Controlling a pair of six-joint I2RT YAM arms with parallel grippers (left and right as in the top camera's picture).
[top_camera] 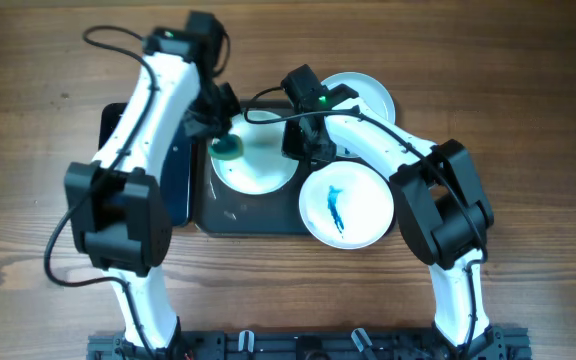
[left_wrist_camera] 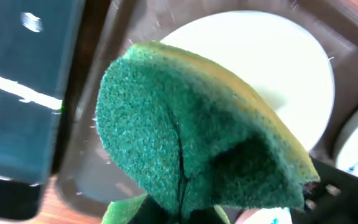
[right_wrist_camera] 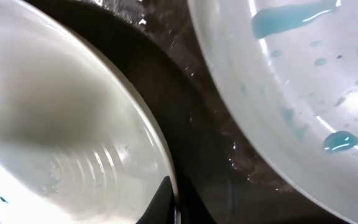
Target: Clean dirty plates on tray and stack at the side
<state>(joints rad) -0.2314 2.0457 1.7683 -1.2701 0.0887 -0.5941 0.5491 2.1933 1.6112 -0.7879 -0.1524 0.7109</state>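
Two arms lean over the tray (top_camera: 248,218) at centre frame. Leftmost lies a glossy black tray (top_camera: 176,175). Next, the left gripper (top_camera: 220,140) is clamped on a folded green sponge (top_camera: 229,149) at the upper-left rim of the white plate (top_camera: 258,168), which sits in the tray. The right gripper (top_camera: 300,148) is at that plate's right rim; it is shut. Lower right, a blue-smeared plate (top_camera: 346,205) overhangs the tray's edge. A third plate (top_camera: 370,92) sits upper right.

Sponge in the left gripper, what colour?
The sponge is green with a yellow backing, clearest in the left wrist view.
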